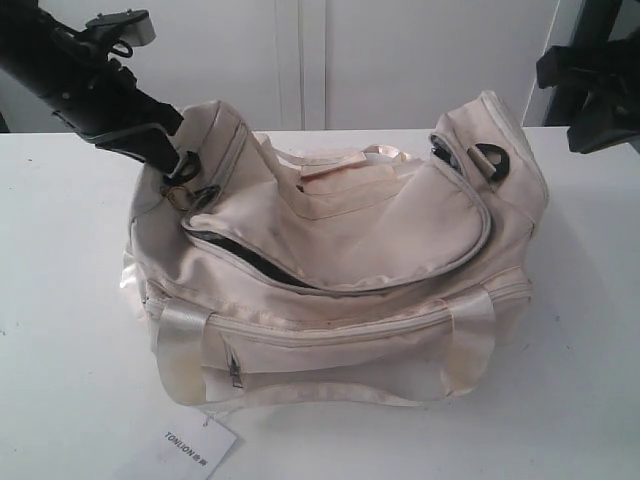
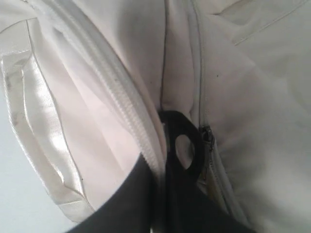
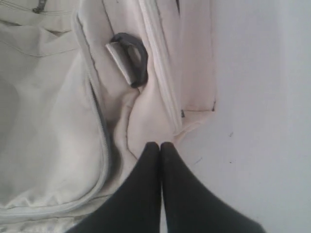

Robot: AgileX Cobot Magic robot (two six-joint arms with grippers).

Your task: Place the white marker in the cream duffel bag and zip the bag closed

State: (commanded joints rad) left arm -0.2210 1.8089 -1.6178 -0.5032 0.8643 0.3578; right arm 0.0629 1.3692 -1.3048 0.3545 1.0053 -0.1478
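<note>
While the cream duffel bag (image 1: pixel 340 230) sat on the white table (image 1: pixel 60 300), its long axis ran side to side across the exterior view, with the curved zipper (image 1: pixel 330 288) on top facing the camera. The soft, creased fabric sagged. The zipper gaped at the left end, showing dark lining (image 1: pixel 235 252). Shiny satin strap handles (image 1: pixel 185 330) crossed the front, a black D-ring (image 1: pixel 490 158) stood at the right end, and a white paper tag (image 1: pixel 195 445) lay on the table in front. The left gripper (image 2: pixel 156 160) was at the bag's left end, its black fingers close together beside another D-ring; whether they pinched anything could not be told. The right gripper (image 3: pixel 160 144) hung over the bag's right end, jaws pressed together and empty.
</note>
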